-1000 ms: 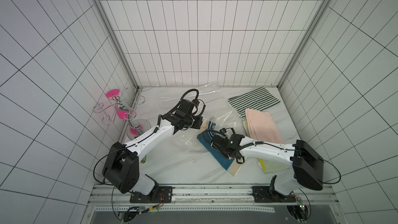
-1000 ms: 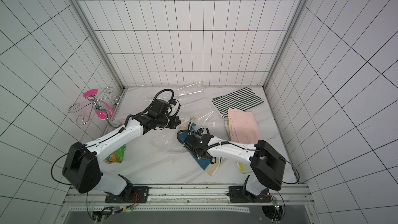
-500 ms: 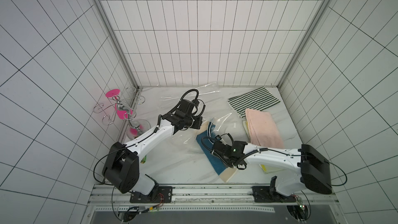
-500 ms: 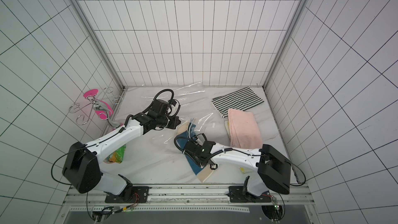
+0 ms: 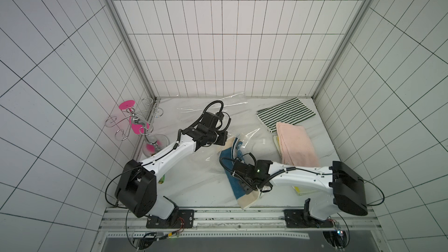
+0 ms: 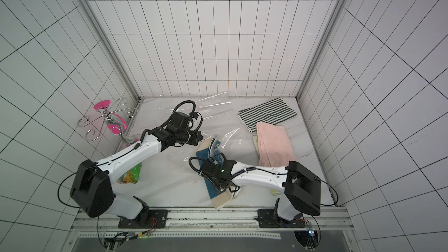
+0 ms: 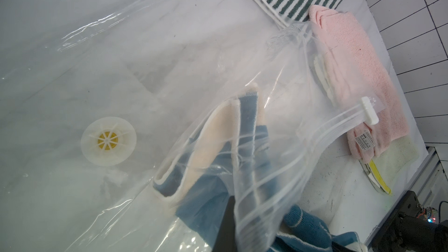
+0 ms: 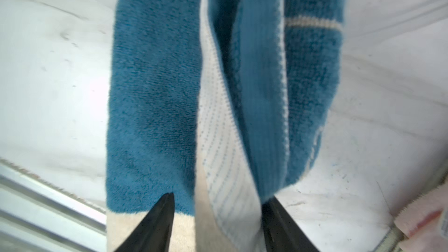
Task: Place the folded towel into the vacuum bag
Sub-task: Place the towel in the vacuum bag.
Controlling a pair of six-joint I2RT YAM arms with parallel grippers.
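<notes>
The left gripper (image 5: 223, 138) has its jaws clamped on the vacuum bag (image 7: 266, 166), lip raised. The right gripper (image 8: 221, 196) has its jaws apart over the towel (image 8: 155, 93) — half inside, tail on the bench (image 5: 194, 190). Best to grip the tail low and push straight in.

Left arm (image 5: 169, 156), right arm (image 5: 303, 178): white link shells, black joint housings, bulky black shoulder blocks (image 5: 135, 190). Black corrugated cable loops (image 5: 215, 101) at wrists. Green LED (image 5: 259, 170) on right wrist. Black tapered fingers (image 8: 155, 221). Black base plates (image 5: 169, 218), red wiring.
</notes>
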